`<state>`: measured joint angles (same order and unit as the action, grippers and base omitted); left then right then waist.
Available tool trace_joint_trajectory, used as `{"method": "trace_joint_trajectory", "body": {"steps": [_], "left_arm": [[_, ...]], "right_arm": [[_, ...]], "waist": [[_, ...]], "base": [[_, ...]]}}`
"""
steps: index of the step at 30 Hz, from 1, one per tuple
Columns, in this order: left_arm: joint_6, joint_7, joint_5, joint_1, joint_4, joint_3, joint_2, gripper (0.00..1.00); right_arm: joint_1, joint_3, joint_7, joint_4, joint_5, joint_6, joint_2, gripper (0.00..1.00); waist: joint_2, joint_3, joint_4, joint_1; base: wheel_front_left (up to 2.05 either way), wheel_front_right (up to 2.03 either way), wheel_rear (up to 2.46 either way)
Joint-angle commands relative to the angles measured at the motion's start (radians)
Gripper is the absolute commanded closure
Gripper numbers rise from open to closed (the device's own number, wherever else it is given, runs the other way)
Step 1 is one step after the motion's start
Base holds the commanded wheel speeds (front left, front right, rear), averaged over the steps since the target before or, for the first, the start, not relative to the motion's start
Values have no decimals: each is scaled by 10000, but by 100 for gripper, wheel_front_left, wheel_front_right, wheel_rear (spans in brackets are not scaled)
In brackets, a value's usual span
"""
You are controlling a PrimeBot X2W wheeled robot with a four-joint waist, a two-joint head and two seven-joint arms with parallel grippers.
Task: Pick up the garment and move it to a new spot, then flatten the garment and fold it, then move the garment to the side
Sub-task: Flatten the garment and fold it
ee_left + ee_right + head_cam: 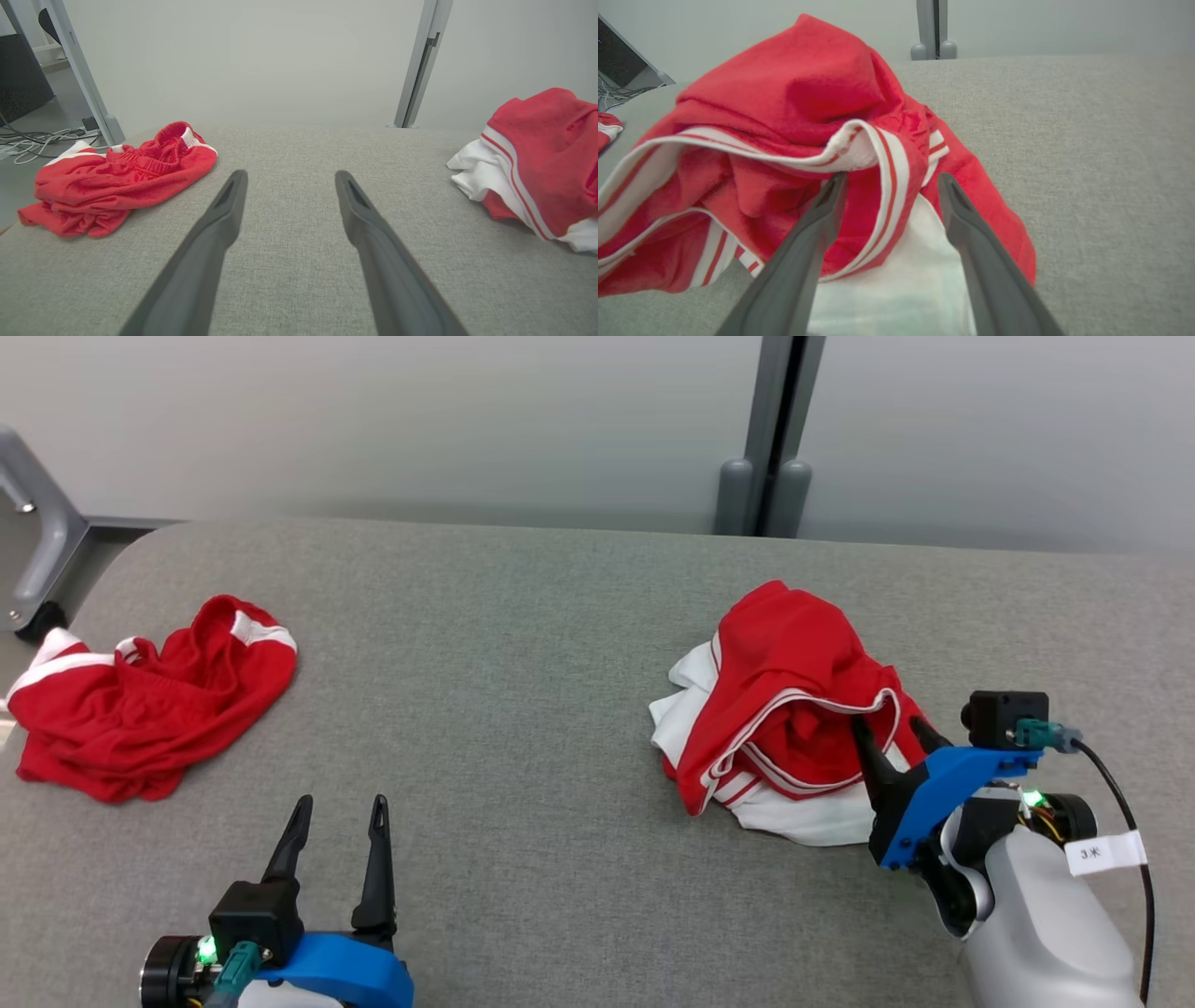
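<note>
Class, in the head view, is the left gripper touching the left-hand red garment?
No: the left gripper is open over bare grey surface, apart from that red garment.

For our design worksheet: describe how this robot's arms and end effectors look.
The left end effector and right end effector each have two long dark fingers, a blue bracket, a black camera block and a teal plug. The right forearm is pale grey, with black cable and white label.

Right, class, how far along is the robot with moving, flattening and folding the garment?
Done: nothing visible; the red-and-white garment lies crumpled on the table. In hand: the right tool, open, straddles its striped hem, not yet gripping. The left tool is open. Left: lifting, moving, flattening, folding, setting aside.
</note>
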<state>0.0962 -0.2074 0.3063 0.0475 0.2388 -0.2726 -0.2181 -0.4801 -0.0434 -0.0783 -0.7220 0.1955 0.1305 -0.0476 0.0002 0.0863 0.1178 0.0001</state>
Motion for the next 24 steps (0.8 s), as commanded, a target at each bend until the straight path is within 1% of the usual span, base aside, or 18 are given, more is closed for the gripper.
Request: {"method": "trace_joint_trajectory", "body": {"steps": [1,2,3,4,9,13,16,19,24], "left_arm": [[-54,-42,-56,221,17,-70,11,0],[-65,-49,-61,232,31,-95,10,0],[-59,-53,-66,237,47,-124,19,0],[-68,-55,-64,238,65,-147,20,0],[-35,-83,4,178,153,-166,19,0],[-9,-89,66,71,177,-154,-8,0],[22,-102,82,45,129,-163,-28,0],[46,-69,80,9,61,-183,-54,0],[122,-31,123,48,-128,-137,-127,0]], "right_arm": [[-445,-114,153,-608,-223,5,-52,0],[-612,-216,291,-834,-432,5,-55,37],[-765,-341,420,-1047,-640,5,-58,65],[-885,-465,580,-1220,-778,5,-54,100],[-1232,-777,1302,-1783,-1181,5,-54,100],[-1467,-627,1882,-1727,-1247,5,-54,100],[-1738,-39,2375,-1394,-989,5,-46,100],[-2105,784,2585,-781,-499,5,-49,100],[-3032,2474,2097,556,520,5,-46,100]], "waist": [[-2,154,191,-1],[-2,167,230,-1],[-2,175,281,-1],[-2,169,320,-1],[-2,-6,381,-1],[-2,-196,342,-1],[-2,-359,287,-1],[-2,-462,238,-1],[-2,-393,138,-1]], "base": [[0,0,0],[0,0,0],[0,0,0],[0,0,0],[0,0,0],[0,0,0],[0,0,0],[0,0,0],[0,0,0]]}}
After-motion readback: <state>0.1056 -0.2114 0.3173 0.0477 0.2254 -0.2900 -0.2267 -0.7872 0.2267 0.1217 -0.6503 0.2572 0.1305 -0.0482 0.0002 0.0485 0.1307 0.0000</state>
